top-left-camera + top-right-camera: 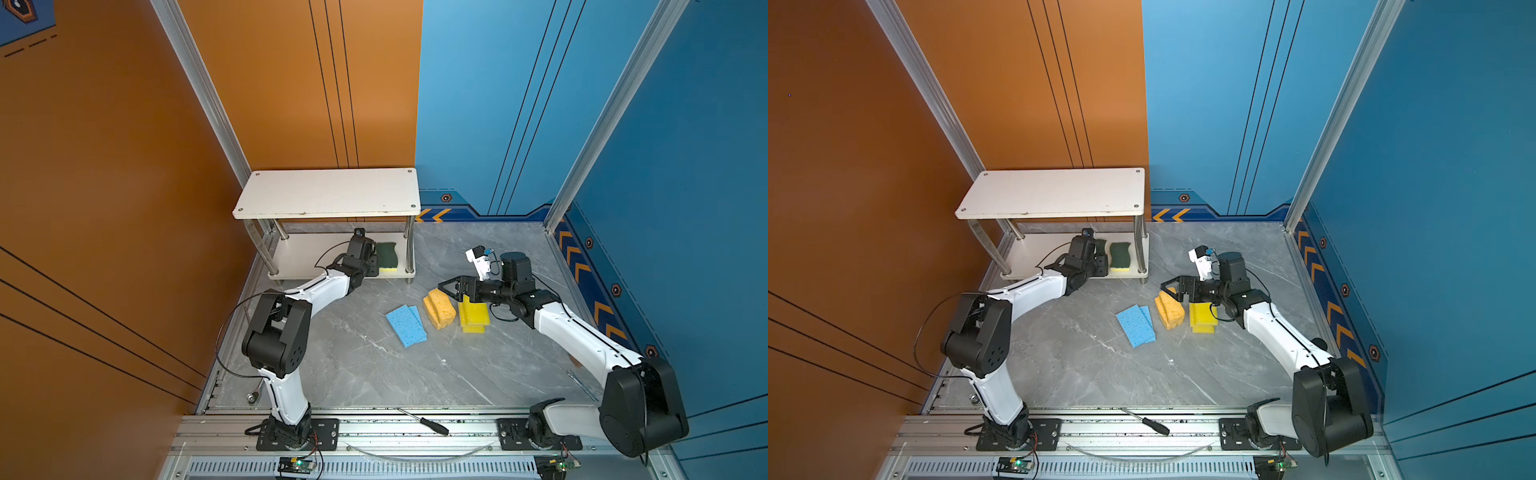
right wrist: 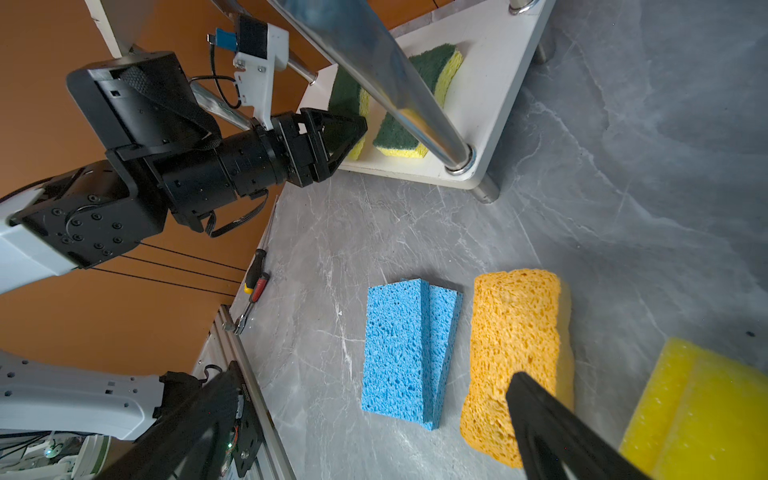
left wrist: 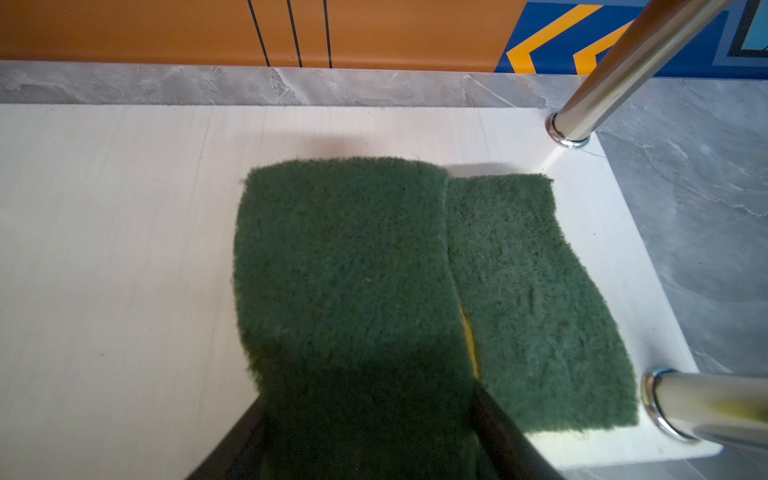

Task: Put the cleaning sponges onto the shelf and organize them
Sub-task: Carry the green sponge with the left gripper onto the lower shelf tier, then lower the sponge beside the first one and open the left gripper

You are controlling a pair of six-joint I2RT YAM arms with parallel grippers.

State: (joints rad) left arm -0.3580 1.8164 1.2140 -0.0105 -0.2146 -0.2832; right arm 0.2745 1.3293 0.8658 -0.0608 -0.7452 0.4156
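Note:
My left gripper (image 1: 371, 262) reaches under the shelf's top board (image 1: 328, 191) and is shut on a dark-green-on-yellow sponge (image 3: 345, 257). It holds that sponge low over the lower board (image 3: 124, 249), edge to edge with a second green sponge (image 3: 532, 299) lying near the right-hand legs. On the floor lie two overlapping light blue sponges (image 1: 405, 326), two orange sponges (image 1: 438, 309) and stacked yellow sponges (image 1: 473, 318). My right gripper (image 1: 446, 287) hovers open above the far end of the orange sponges, holding nothing. One of its fingers (image 2: 540, 415) shows over the orange sponge (image 2: 511, 332).
Chrome legs (image 3: 615, 70) flank the green sponges at the shelf's right end. A black-handled screwdriver (image 1: 428, 424) lies on the front aluminium rail. Another tool (image 2: 255, 276) lies at the floor's left edge. Orange and blue walls enclose the grey marble floor (image 1: 374, 374).

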